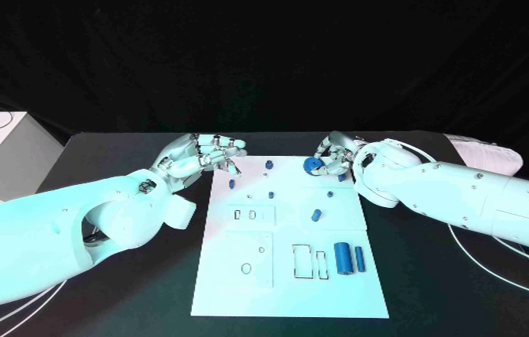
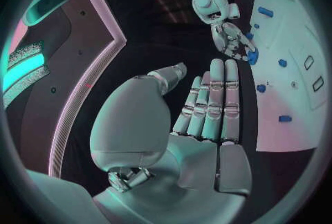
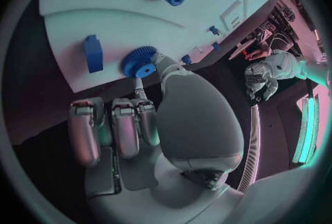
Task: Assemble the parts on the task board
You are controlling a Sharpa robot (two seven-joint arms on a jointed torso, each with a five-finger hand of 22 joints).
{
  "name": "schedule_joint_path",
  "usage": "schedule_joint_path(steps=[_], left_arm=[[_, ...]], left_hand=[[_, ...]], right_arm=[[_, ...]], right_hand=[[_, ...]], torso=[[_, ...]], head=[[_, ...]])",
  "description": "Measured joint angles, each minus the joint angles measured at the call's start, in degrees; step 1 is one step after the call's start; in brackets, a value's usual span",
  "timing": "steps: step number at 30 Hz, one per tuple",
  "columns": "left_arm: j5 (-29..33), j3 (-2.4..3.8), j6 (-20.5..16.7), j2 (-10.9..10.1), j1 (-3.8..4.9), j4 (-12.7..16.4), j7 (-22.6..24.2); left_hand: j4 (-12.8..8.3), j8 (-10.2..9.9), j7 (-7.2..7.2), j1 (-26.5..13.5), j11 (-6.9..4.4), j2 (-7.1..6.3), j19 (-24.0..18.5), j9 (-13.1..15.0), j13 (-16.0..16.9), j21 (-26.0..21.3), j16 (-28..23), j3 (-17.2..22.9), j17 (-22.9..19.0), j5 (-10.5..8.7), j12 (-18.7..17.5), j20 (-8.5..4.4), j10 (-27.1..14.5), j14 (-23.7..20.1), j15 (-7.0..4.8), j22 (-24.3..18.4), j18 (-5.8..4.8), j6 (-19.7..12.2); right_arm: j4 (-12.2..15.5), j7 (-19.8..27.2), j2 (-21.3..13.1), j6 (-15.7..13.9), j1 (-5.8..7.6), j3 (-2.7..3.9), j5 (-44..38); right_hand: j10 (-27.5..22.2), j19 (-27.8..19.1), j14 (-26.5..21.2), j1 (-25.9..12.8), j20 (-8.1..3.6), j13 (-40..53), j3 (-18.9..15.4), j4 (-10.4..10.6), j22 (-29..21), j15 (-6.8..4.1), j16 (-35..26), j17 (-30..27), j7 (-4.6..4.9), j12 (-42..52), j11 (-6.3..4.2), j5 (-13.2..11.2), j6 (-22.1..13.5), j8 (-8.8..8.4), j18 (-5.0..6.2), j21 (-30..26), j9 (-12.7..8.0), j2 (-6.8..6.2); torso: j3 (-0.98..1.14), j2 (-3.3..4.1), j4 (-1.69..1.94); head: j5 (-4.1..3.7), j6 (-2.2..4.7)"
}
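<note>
The white task board (image 1: 289, 272) lies in the middle of the black bench (image 1: 430, 291). The right hand (image 1: 334, 153) sits at the board's far right corner, pinching a blue gear (image 3: 140, 61) between thumb and a finger; its other fingers (image 3: 124, 127) are curled in side by side. From the head camera the gear's edge is partly covered by that hand, so whether it touches the board cannot be told. The left hand (image 1: 206, 153) hovers at the far left corner, holding nothing; its fingers (image 2: 212, 99) lie straight and close together, thumb apart.

On the board: two blue cylinders (image 1: 343, 259) lie side by side near the right edge, a short blue piece (image 1: 316, 215) sits mid-board, and a blue block (image 3: 93, 53) rests just beside the gear. Several small blue pegs (image 1: 271, 196) dot the far half, too small to make out their shape. Part of the far right corner is hidden by the right arm
</note>
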Motion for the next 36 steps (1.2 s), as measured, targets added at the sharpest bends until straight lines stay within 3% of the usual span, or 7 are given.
schedule_joint_path(steps=[11, 18, 20, 24, 36], left_arm=[[0.0, 0.0, 0.0, 0.0, 0.0, 0.0, -0.1], [0.0, 0.0, 0.0, 0.0, 0.0, 0.0, -0.2], [0.0, 0.0, 0.0, -0.1, 0.0, 0.0, -0.2], [0.0, 0.0, 0.0, -0.1, 0.0, 0.0, -0.2], [0.0, 0.0, 0.0, -0.1, 0.0, 0.0, -0.3]], left_hand=[[0.0, 0.0, 0.0, 0.0, 0.0, 0.0, 0.0, 0.0, 0.0, 0.3, 0.3, 0.0, 0.0, 0.0, 0.0, 0.0, 0.0, 0.0, 0.0, 0.2, 0.0, 0.0], [0.0, 0.0, 0.0, 0.0, 0.0, 0.0, 0.0, 0.0, 0.0, 0.3, 0.3, 0.0, 0.0, 0.0, 0.0, 0.0, 0.0, 0.0, 0.0, 0.2, 0.0, 0.0], [0.0, 0.0, 0.0, 0.0, 0.0, 0.0, 0.0, 0.0, 0.0, 0.3, 0.3, 0.0, 0.0, 0.0, 0.0, 0.0, 0.0, 0.0, 0.0, 0.2, 0.0, 0.0], [0.0, 0.0, 0.0, 0.0, 0.0, 0.0, 0.0, 0.0, 0.0, 0.3, 0.3, 0.0, 0.0, 0.0, 0.0, 0.0, 0.0, 0.0, 0.0, 0.2, 0.0, 0.0], [0.0, 0.0, 0.0, 0.2, 0.0, 0.24, 0.0, 0.0, 0.0, 0.3, 0.3, 0.0, 0.0, 0.0, 0.0, 0.0, 0.0, 0.0, 0.0, 0.2, 0.0, 0.0]], right_arm=[[0.0, -0.4, 0.3, -0.8, -0.1, -0.02, -1.1], [0.1, -1.0, 0.5, -1.5, -0.28, -0.09, -3.8], [0.2, -1.1, 0.5, -1.6, -0.35, -0.11, -4.7], [0.7, -1.5, 0.4, -2.2, -0.47, -0.14, -7.0], [4.1, -2.4, 0.2, -4.8, -0.76, -0.23, -12.9]], right_hand=[[0.0, 0.0, 0.0, 0.5, 0.0, 0.0, 0.6, 0.6, 0.0, 0.0, 0.0, 0.0, -0.32, 0.0, -0.01, 0.0, 1.8, 0.78, 0.0, 0.2, 0.3, 0.77], [0.0, 0.0, 0.0, 1.1, 0.0, 0.0, 2.6, 0.3, 0.0, 0.0, 0.0, 0.0, -1.02, 0.0, -0.01, 0.0, 3.5, 1.21, 0.0, 0.7, 0.4, 1.44], [0.0, 0.0, -0.1, 1.3, 0.0, 0.0, 3.5, 0.2, 0.0, -0.31, 0.0, 0.0, -1.16, 0.0, -0.43, 0.0, 4.0, 1.13, 0.0, 0.7, 0.4, 1.58], [0.1, 0.0, 0.0, 1.7, 0.0, 0.0, 5.3, 0.1, 0.0, -0.44, 0.0, 0.0, -1.37, 0.0, -0.53, 1.7, 4.9, 0.98, 0.01, 1.1, 0.4, 1.17], [-0.1, 0.0, 0.0, 1.1, -0.44, 0.0, 6.2, 0.3, 0.0, -0.85, 0.0, 0.0, -1.44, 0.0, -0.73, 2.2, 5.6, 1.11, 0.01, 1.1, 0.4, 0.62]], torso=[[0.01, 0.08, -0.14], [0.01, 0.08, -0.07], [0.01, 0.08, -0.07], [0.03, 0.04, -0.08], [0.01, 0.0, -0.11]], head=[[0.21, -0.09], [0.17, -0.18], [0.17, -0.19], [0.29, -0.19], [0.51, 0.03]])
